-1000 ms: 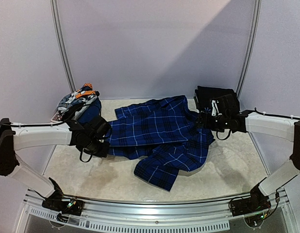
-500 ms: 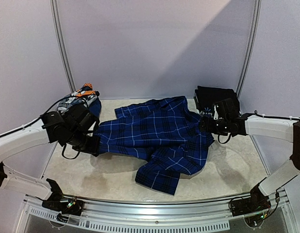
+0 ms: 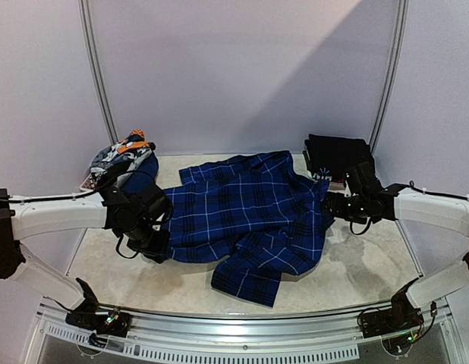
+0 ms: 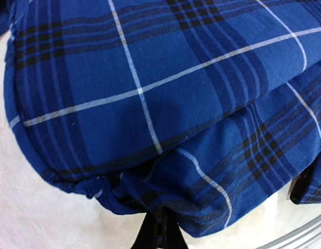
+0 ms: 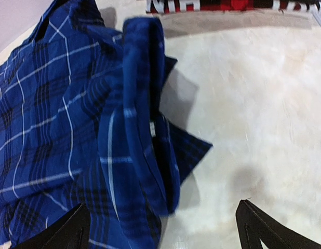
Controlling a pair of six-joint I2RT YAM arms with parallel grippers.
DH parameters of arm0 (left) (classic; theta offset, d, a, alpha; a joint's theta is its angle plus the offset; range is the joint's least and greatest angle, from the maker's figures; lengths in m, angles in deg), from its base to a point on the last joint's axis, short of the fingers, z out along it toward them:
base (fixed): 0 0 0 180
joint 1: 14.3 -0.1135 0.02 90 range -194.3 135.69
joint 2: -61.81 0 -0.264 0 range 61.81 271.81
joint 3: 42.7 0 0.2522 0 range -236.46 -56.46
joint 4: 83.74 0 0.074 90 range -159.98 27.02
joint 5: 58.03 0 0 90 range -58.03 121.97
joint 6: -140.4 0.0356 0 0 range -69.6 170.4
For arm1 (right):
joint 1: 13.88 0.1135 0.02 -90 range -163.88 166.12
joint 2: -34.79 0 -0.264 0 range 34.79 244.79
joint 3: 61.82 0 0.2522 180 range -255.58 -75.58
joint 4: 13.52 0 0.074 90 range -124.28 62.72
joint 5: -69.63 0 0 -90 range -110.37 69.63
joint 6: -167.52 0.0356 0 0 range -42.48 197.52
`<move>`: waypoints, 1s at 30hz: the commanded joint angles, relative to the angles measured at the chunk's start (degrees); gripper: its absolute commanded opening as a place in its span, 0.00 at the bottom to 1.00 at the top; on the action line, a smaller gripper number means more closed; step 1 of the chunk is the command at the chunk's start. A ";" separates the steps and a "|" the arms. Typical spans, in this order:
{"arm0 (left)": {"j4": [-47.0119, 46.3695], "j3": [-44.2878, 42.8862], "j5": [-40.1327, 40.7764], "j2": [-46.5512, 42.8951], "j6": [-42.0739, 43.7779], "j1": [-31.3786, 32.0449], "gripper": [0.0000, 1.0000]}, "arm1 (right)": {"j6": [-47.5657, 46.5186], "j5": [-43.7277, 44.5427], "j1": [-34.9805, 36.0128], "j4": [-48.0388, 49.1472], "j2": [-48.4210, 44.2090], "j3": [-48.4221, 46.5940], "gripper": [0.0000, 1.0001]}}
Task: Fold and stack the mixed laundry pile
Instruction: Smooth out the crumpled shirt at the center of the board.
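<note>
The blue plaid shirt (image 3: 250,220) lies spread across the middle of the table, one sleeve trailing toward the front. My left gripper (image 3: 155,246) sits low at the shirt's left edge and is shut on a bunched fold of the fabric (image 4: 150,199), with its fingertips (image 4: 161,228) pressed together. My right gripper (image 3: 335,205) hovers open just off the shirt's right side. Its two fingers straddle the shirt's collar edge (image 5: 145,140) without touching it. Folded black trousers (image 3: 337,154) rest at the back right. Grey-white-orange patterned pieces (image 3: 121,155) are heaped at the back left.
A red-and-black checked piece (image 5: 228,5) shows beside the black trousers. Pale walls close in the back and both sides, and a metal rail (image 3: 242,334) runs along the front edge. Bare marbled tabletop (image 3: 371,258) shows right of the shirt.
My left arm lifted the shirt's left edge up and leftward, then came back down and right with it. My right gripper drifted right and nearer, away from the collar.
</note>
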 commanded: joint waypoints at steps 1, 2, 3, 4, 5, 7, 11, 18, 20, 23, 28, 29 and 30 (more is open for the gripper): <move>-4.28 -0.26 -0.13 3.31 2.36 0.59 0.00 | 1.78 -4.52 0.44 -6.71 -5.31 2.90 0.99; -4.71 -0.27 0.02 3.93 2.71 0.53 0.00 | 1.72 -6.16 0.39 -7.44 -5.98 3.29 0.98; -5.03 -0.33 0.23 4.54 3.11 0.51 0.00 | 1.54 -8.15 0.39 -7.53 -6.27 3.99 0.98; -5.33 -0.42 0.48 5.05 3.47 0.44 0.00 | 1.43 -10.07 0.43 -7.10 -6.56 4.74 0.97; -5.46 -0.44 0.99 5.54 3.77 0.38 0.00 | 1.28 -13.83 0.39 -5.71 -6.66 5.81 0.97; -5.67 -0.48 1.38 6.33 4.25 0.25 0.00 | 1.31 -19.05 0.41 -3.18 -6.30 7.06 0.95; -6.08 0.15 1.87 6.52 4.74 0.15 0.00 | 2.32 -20.77 0.39 0.36 -3.49 8.21 0.91; -7.23 2.74 2.24 5.14 4.38 -0.19 0.00 | 2.08 -12.03 0.25 4.79 2.13 5.88 0.87; -7.36 3.25 2.39 4.71 4.28 -0.20 0.00 | 1.80 -11.48 -0.37 5.35 4.80 4.40 0.84; -7.50 4.06 2.83 4.18 4.22 -0.36 0.00 | 1.71 -9.35 -1.71 6.82 8.47 2.61 0.79; -7.87 4.44 3.07 4.05 4.47 -0.72 0.00 | 0.33 -8.26 -2.54 8.02 12.43 -0.95 0.64; -7.84 4.40 3.11 4.03 4.53 -0.79 0.00 | -0.22 -8.17 -2.60 8.00 13.14 -1.77 0.59; -7.83 4.35 3.21 4.01 4.65 -0.81 0.00 | -0.48 -7.93 -2.65 7.60 13.98 -2.81 0.50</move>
